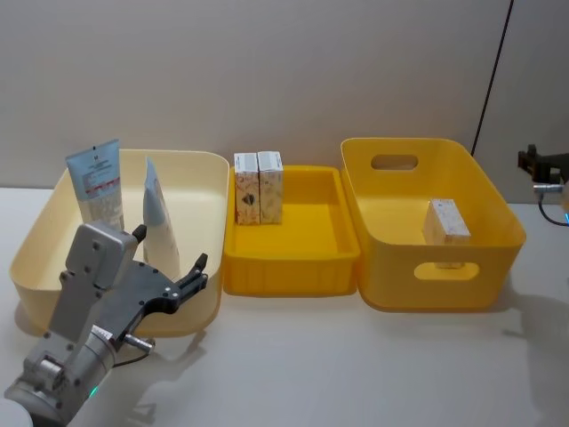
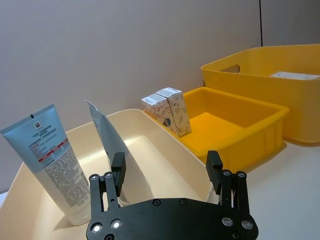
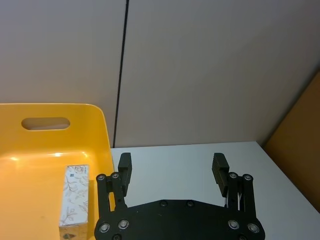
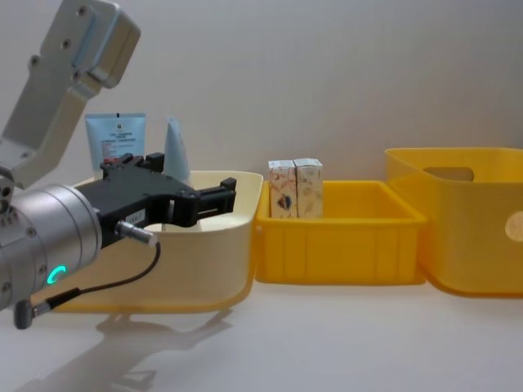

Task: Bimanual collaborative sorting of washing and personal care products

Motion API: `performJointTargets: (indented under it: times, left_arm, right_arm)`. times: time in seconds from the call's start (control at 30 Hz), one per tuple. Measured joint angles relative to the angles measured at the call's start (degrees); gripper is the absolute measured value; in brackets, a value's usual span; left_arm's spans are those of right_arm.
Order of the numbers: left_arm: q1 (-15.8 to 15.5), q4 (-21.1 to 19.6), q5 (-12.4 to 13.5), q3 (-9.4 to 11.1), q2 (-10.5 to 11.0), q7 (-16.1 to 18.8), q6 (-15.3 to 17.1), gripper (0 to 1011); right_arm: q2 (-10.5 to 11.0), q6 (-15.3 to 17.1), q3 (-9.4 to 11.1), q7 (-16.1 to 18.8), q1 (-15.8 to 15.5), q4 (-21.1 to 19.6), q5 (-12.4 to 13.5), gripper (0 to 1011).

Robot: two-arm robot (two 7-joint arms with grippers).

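**Nearest.** The left gripper (image 2: pixel 166 164) hangs over the white tabletop (image 1: pixel 293 356) at the near wall of the cream plastic bin (image 1: pixel 212 171), at about rim height. Its jaws are spread and nothing is between them.

**Cream bin.** A pale blue plastic squeeze tube (image 1: pixel 98 182) with a red band stands cap-down towards the bin's far left. Just beside it stands a pale flat-ended container (image 1: pixel 160 222), seen edge-on.

**Middle.** In the shallow yellow plastic tray (image 1: pixel 289 267), two small white printed cardboard cartons (image 1: pixel 248 189) stand upright and touching in the far left corner.

**Right.** The deep yellow plastic bin (image 1: pixel 502 233) with handle slots holds a third carton (image 1: pixel 444 221). The right gripper (image 3: pixel 172 164) is parked beyond that bin's right side, released and empty.

**Step in hand.** Every product in view sits in a container and none lies loose on the table. I judge this to be a pause between placements or the close of sorting. If the left arm is to take a tube, it must clear the bin wall and close across the tube's flat faces without toppling its neighbour.

**Obscured.**
- I cannot tell whether the edge-on container is a tube or a bottle, and its print is unreadable.
- In the chest view the bin wall hides the tube bases.
- The right arm is cut off at the edge of the head view.
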Motion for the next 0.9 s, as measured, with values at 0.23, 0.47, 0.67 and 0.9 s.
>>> performJointTargets:
  times: [0.23, 0.47, 0.67, 0.9]
  left_arm:
    - [-1.6, -1.0, 0.4, -0.5, 0.1, -0.1, 2.3, 1003]
    - [-4.2, -0.6, 0.6, -0.8, -0.3, -0.5, 5.7, 1003]
    - [-6.9, 1.3, 0.7, -0.9, -1.1, -1.4, 8.7, 1003]
    - [-9.2, 4.2, 0.7, -1.0, -2.1, -2.0, 11.4, 1003]
  right_arm:
    - [0.1, 0.2, 0.4, -0.2, 0.0, 0.1, -0.1, 1001]
    - [0.2, 0.3, 0.7, -0.4, 0.0, 0.2, -0.2, 1001]
    - [0.2, 0.4, 0.8, -0.5, 0.0, 0.2, -0.2, 1001]
    - [0.2, 0.4, 0.9, -0.5, 0.0, 0.3, -0.3, 1001]
